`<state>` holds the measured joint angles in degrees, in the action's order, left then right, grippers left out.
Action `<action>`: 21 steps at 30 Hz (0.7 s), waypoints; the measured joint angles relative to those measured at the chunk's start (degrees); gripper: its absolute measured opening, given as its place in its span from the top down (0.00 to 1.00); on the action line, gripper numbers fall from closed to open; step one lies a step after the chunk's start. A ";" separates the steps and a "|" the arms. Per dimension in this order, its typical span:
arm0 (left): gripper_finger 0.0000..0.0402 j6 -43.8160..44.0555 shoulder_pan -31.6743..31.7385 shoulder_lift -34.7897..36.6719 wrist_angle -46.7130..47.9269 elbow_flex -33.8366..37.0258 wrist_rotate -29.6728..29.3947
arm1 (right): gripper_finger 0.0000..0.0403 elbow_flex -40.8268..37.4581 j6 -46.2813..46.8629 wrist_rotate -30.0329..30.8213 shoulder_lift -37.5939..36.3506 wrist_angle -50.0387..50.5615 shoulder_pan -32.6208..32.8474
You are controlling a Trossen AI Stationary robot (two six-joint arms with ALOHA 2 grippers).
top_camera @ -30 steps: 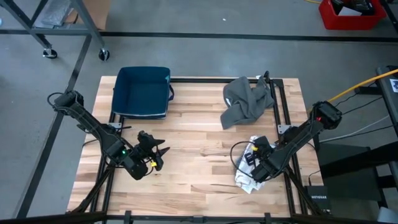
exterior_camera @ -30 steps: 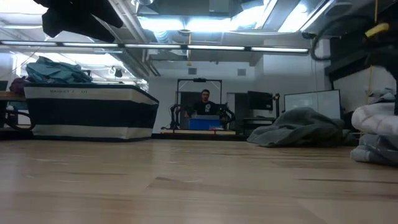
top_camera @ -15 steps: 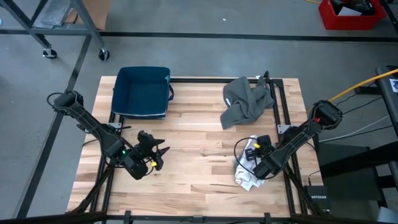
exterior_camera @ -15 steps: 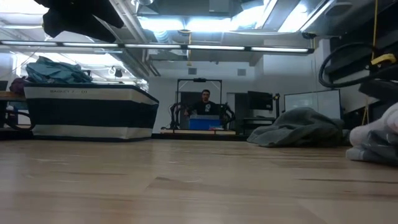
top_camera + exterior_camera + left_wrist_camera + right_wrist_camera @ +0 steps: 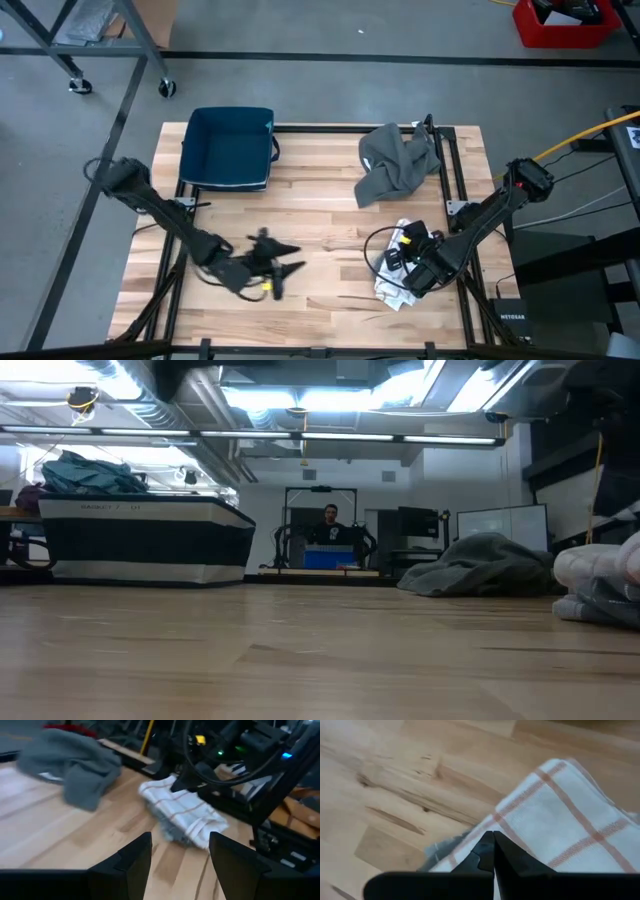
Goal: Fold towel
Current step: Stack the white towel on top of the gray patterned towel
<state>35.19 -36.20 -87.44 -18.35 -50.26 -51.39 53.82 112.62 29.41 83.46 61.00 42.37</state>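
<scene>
A white towel with orange check lines [image 5: 392, 285] lies bunched near the table's right near side; it also shows in the left wrist view [image 5: 185, 815] and the low view [image 5: 600, 585]. My right gripper [image 5: 402, 268] stands over it, shut on it [image 5: 492, 840]. My left gripper [image 5: 290, 258] hovers open above bare wood at mid-table, pointing at the towel, its fingers [image 5: 135, 862] empty. My right gripper pinches a raised part of the checked towel's top [image 5: 520, 827] between its shut fingertips, coming slanting down from above. The rest of the towel [image 5: 195, 822] sags in slack folds onto the table. How many layers it holds, I cannot tell.
A crumpled grey towel [image 5: 395, 165] lies at the far right, over the black frame rail. A navy bin [image 5: 230, 148] stands at the far left. Bare wood [image 5: 320, 200] lies between the arms. Cables and equipment sit past the right edge. A person [image 5: 330, 525] sits far behind the table.
My left gripper has swung toward the table's right edge and a little nearer, toward the checked towel, turning closer to level; it stays open. My right gripper has shifted slightly with the towel bunch, which has changed shape a little.
</scene>
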 joint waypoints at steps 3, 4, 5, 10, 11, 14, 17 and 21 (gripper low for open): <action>0.53 -4.36 3.11 -8.70 -15.72 0.00 4.04 | 0.99 0.11 -0.11 0.87 0.00 -0.03 0.00; 0.53 -4.87 4.31 -11.45 -20.52 -0.01 5.54 | 0.99 0.11 -0.11 0.85 0.00 -0.07 -0.02; 0.53 -5.53 5.52 -14.20 -24.96 -0.09 7.08 | 0.99 0.11 -0.11 0.97 0.00 -0.13 -0.04; 0.53 -4.10 12.24 -26.77 -36.54 -4.85 15.69 | 0.99 0.13 -0.11 0.58 0.00 -0.81 -0.04; 0.53 -3.07 13.60 -29.23 -37.44 -6.94 17.94 | 0.99 0.11 -0.09 0.59 0.00 -1.37 -0.04; 0.53 1.31 16.95 -36.22 -37.84 -14.52 25.31 | 0.99 0.13 -0.04 0.59 0.00 -3.90 -0.04; 0.53 3.97 19.13 -42.39 -37.38 -23.18 32.42 | 0.99 0.13 -0.04 0.59 0.00 -5.94 -0.04; 0.53 3.76 20.43 -47.13 -32.95 -33.73 37.73 | 0.99 0.11 -0.02 1.44 0.00 -6.15 -0.04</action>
<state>38.95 -15.77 -134.56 -51.29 -83.99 -13.65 53.93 112.59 30.86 83.46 54.85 42.33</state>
